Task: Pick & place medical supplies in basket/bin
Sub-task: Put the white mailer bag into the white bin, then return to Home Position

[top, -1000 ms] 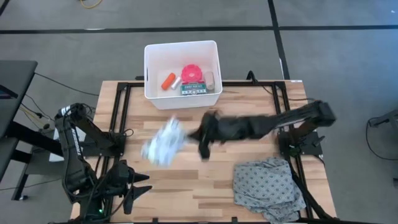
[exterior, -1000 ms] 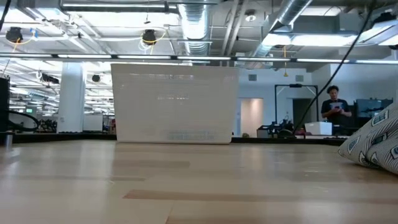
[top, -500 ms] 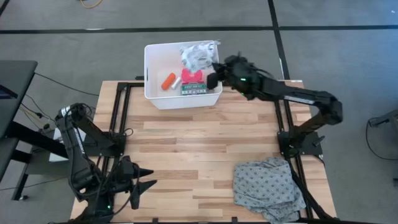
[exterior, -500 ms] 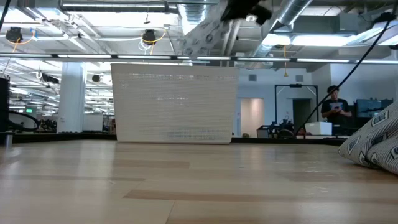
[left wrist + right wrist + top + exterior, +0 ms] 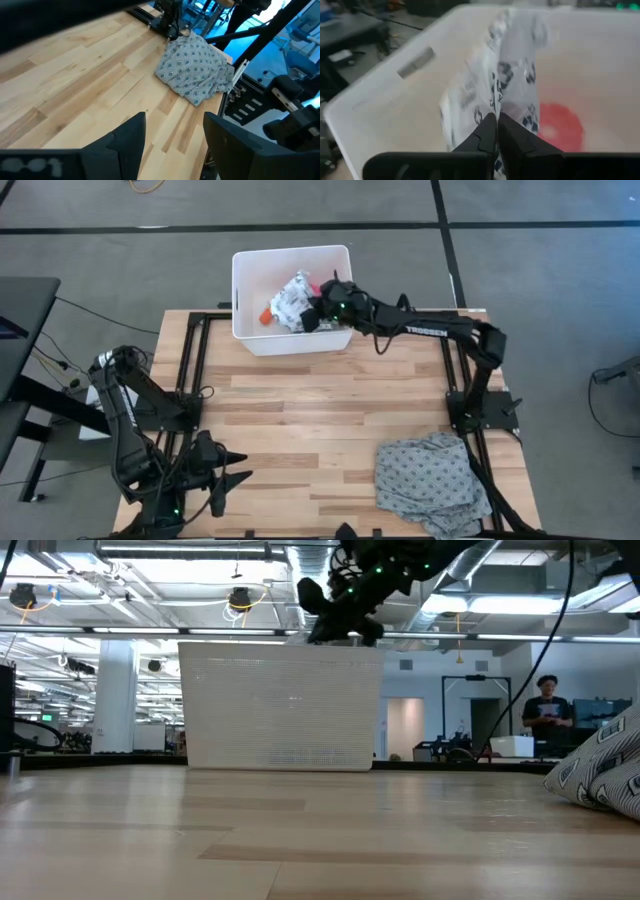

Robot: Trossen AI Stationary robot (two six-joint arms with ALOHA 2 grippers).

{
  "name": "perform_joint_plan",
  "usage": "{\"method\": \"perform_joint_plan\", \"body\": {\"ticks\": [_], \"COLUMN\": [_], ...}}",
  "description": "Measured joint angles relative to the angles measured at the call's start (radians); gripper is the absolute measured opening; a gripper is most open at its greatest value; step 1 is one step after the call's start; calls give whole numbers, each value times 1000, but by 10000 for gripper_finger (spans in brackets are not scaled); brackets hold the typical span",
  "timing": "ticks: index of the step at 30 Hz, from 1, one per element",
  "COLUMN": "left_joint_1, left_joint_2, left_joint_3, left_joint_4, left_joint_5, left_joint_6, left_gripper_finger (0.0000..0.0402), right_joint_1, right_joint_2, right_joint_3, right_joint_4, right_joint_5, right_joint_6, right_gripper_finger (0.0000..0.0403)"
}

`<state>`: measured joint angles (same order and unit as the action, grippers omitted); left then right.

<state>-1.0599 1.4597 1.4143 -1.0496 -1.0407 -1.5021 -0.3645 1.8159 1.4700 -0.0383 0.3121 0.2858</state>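
The white tub (image 5: 243, 300) stands at the table's far edge; it also shows in the low view (image 5: 280, 705). In it lie an orange tube (image 5: 268, 312) and a pink roll (image 5: 561, 126). My right gripper (image 5: 312, 316) reaches into the tub's top from the right, shut on the flat white printed packet (image 5: 288, 302), and it stands above the rim in the low view (image 5: 340, 615). The other supplies are hidden by the arm and the packet. My left gripper (image 5: 228, 476) waits open and empty at the near left corner. My right gripper pinches the packet's near edge (image 5: 496, 111) between its two shut fingers. The fingers come from the table's right, slanting down. The packet stretches away from the fingertips into the tub; whether its far end rests on the things below, I cannot tell.
A grey patterned cloth (image 5: 430, 480) lies bunched at the table's near right corner, also in the left wrist view (image 5: 195, 70). The tub's slot handle (image 5: 415, 62) shows on its wall. A person (image 5: 548, 710) stands far behind the table.
My right gripper has carried the packet from above the middle of the table up and toward the far edge, over the tub's rim. It has then gone left and down into the tub's opening. The packet has stayed in the shut fingers throughout.
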Motion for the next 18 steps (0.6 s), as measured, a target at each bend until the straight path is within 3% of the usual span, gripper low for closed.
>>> {"method": "perform_joint_plan", "body": {"ticks": [3,10,18], "left_joint_1": [0,0,0], "left_joint_2": [0,0,0], "left_joint_3": [0,-1,-10], "left_joint_4": [0,-9,-30], "left_joint_5": [7,8,7], "left_joint_6": [6,26,27], "left_gripper_finger": [192,192,192], "right_joint_1": [-7,-1,49], "right_joint_2": [34,89,40], "right_joint_3": [64,205,303], "right_joint_4": [-21,-75,-177], "right_joint_5": [-52,-66,-105], "right_joint_6": [-58,-160,-179], "right_gripper_finger": [28,88,140]}}
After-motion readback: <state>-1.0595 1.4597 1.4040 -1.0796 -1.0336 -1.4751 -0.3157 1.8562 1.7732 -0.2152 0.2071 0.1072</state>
